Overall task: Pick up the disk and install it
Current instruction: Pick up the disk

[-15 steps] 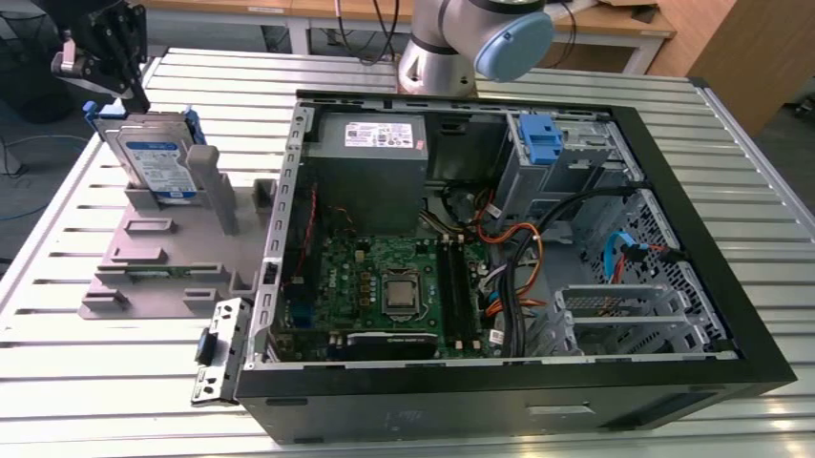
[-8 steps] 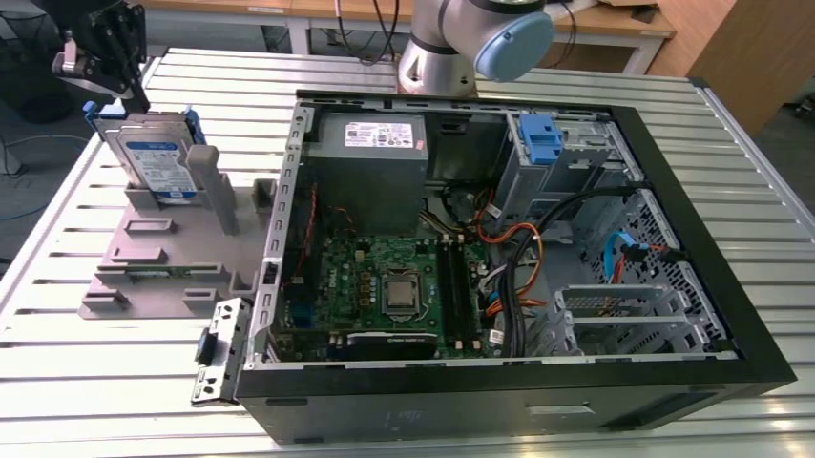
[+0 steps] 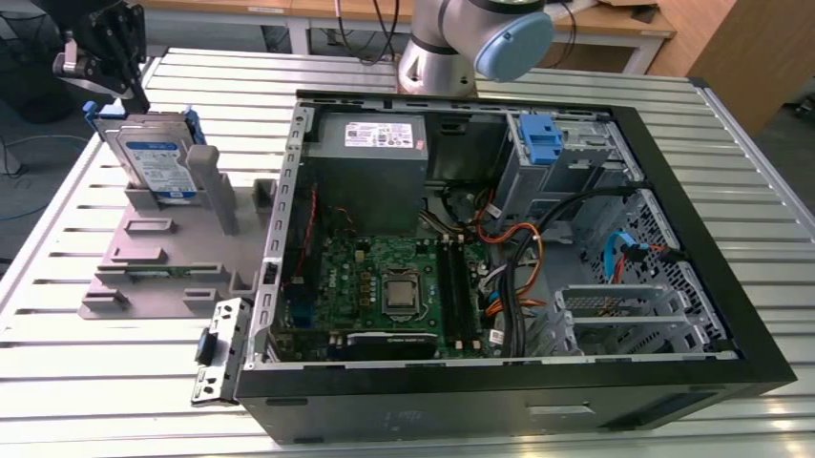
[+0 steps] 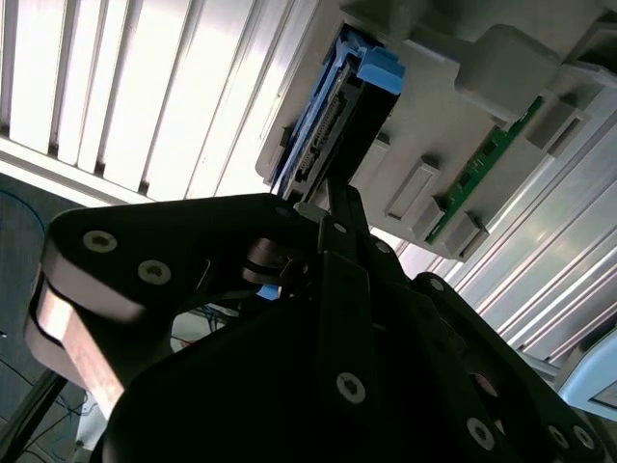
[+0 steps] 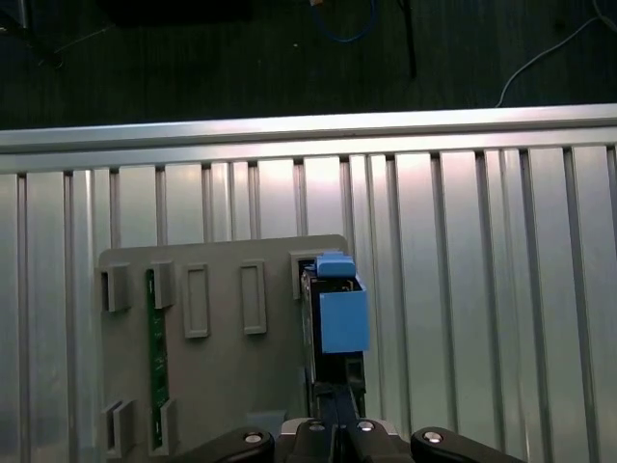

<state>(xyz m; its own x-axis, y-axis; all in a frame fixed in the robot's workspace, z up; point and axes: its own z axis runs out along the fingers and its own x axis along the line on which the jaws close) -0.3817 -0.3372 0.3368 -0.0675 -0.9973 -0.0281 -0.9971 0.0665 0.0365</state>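
Hovering at the exterior view's left, the claw (image 3: 132, 93), pinched narrow and empty, hangs just above the top edge of the disk (image 3: 153, 157), upright in a grey rack (image 3: 166, 253); bare table (image 3: 90, 382) surrounds it, with the open computer case (image 3: 510, 239) just beside on the right.

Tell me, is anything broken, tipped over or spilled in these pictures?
Nothing looks broken or spilled. The black computer case lies on its side with its inside showing, seemingly on purpose. The silver hard drive in its blue plastic carrier stands on edge in the grey holder.
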